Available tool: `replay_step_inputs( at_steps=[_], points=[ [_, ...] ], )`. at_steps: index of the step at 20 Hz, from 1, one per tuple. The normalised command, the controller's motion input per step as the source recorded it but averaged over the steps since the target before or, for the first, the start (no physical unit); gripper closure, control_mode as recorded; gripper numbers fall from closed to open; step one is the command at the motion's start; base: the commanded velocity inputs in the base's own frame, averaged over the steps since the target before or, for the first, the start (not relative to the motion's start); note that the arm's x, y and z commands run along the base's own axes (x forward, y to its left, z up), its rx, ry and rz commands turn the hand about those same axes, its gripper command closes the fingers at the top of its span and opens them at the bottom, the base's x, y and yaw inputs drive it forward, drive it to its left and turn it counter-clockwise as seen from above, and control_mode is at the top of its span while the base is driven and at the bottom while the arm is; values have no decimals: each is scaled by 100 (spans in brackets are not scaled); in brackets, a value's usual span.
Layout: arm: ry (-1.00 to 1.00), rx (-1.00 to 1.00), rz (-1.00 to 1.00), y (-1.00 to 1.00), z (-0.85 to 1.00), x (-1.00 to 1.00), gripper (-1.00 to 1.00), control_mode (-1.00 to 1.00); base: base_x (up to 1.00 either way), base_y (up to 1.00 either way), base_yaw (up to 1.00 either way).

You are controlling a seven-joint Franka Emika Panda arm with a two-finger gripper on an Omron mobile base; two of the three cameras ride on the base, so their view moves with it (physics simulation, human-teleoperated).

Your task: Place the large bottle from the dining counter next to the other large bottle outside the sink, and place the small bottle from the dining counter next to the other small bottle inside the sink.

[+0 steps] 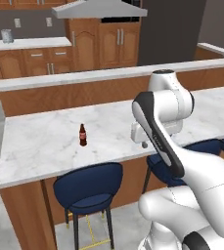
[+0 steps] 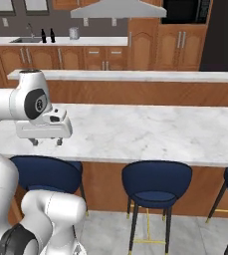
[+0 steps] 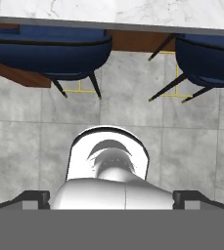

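pincer [image 1: 144, 144] right of small bottle [image 1: 82, 135]

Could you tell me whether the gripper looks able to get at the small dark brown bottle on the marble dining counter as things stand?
Probably yes: the small dark brown bottle stands alone on the marble dining counter, and the gripper hangs with open jaws short of the counter's near edge.
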Motion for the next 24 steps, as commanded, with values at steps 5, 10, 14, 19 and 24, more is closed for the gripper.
replay_step_inputs(
  at_steps=[5,10,14,19,24],
  points=[
    [0,0,0,0,0,0,-100,100,24,-15,10],
    [0,0,0,0,0,0,-100,100,36,-5,3],
    [0,0,0,0,0,0,-100,100,0,0,0],
    [0,0,0,0,0,0,-100,100,0,0,0],
    [0,0,0,0,0,0,-100,-100,0,0,0]
  ],
)
